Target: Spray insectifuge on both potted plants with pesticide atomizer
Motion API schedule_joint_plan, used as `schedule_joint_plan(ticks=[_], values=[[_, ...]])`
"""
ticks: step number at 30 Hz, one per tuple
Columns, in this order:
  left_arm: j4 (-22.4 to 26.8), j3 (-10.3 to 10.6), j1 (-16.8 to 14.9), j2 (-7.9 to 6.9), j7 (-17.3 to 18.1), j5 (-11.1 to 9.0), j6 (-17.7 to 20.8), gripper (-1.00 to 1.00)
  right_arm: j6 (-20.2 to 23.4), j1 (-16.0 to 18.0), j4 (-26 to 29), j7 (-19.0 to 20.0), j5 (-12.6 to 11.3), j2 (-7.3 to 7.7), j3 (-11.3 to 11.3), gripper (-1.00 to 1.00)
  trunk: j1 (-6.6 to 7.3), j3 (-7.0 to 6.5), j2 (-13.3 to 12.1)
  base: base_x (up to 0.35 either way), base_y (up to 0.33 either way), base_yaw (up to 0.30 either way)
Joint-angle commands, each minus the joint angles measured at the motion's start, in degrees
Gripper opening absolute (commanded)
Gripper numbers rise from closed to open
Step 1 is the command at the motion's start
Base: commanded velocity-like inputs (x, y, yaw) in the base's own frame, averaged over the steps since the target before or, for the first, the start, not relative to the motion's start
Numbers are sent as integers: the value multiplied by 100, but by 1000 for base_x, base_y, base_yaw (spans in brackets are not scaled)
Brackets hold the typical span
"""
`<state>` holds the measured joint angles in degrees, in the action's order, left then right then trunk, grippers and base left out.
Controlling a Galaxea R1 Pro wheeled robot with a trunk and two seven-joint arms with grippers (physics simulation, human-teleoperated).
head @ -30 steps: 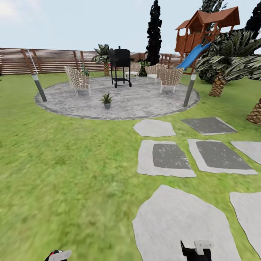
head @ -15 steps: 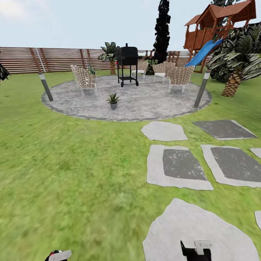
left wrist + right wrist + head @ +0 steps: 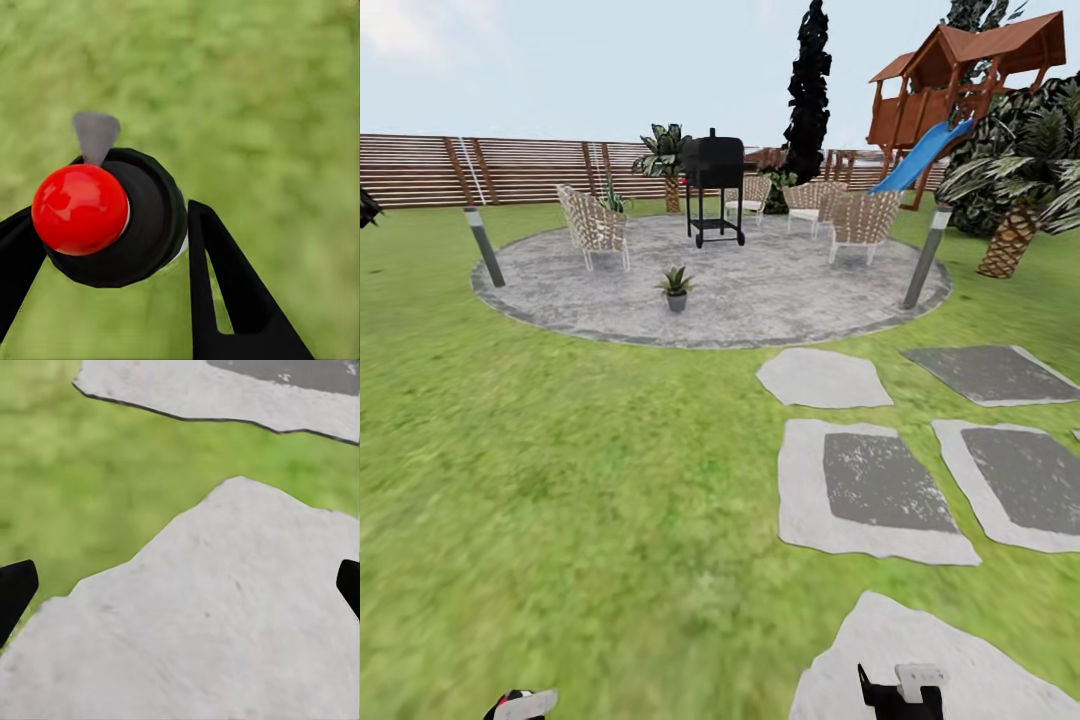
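Spray bottle [image 3: 105, 221], carried in the left gripper [image 3: 112, 247]: seen end-on from the left wrist camera, black spray head with a round red tip facing the lens, the two dark fingers [image 3: 225, 292] closed against its sides just below the head, lawn beneath. Judged light, rigid and smooth-walled, so liable to twist or slip if pinched too near the top; the body under the head looks the sound place to hold it, leaving the nozzle free to point. Body, label and fill level are hidden behind the head. Right gripper [image 3: 180, 585]: jaws spread wide, nothing between them, hanging over a pale stepping stone [image 3: 225, 622] at the edge of the grass. Potted plant [image 3: 676, 288]: one small leafy rosette in a grey pot, standing alone on the round paved patio [image 3: 780, 300], well ahead of the robot across open lawn [image 3: 560, 480]. A second small plant shows just behind the nearest woven chair [image 3: 594, 226] to the left, on the side toward the grill. Also on the patio: black grill [image 3: 714, 185], further chairs, two grey post lamps. In the head view both grippers are cut off at the lower edge, their state unreadable there.
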<state>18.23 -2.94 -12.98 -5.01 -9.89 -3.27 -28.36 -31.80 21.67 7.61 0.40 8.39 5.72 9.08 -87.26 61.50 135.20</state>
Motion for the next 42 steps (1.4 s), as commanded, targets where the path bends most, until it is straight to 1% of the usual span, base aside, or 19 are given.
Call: schedule_joint_plan(ticks=[1, 42], values=[[-4, 6, -3, 0, 5, -33, -20, -100, -19, 4, -5, 4, 57, -1, 49, 100, -2, 5, 2, 336, 31, 0], [-4, 4, -3, 0, 5, -33, -20, -100, -19, 4, -14, 28, 66, 17, 44, 100, -2, 5, 2, 336, 5, 0]])
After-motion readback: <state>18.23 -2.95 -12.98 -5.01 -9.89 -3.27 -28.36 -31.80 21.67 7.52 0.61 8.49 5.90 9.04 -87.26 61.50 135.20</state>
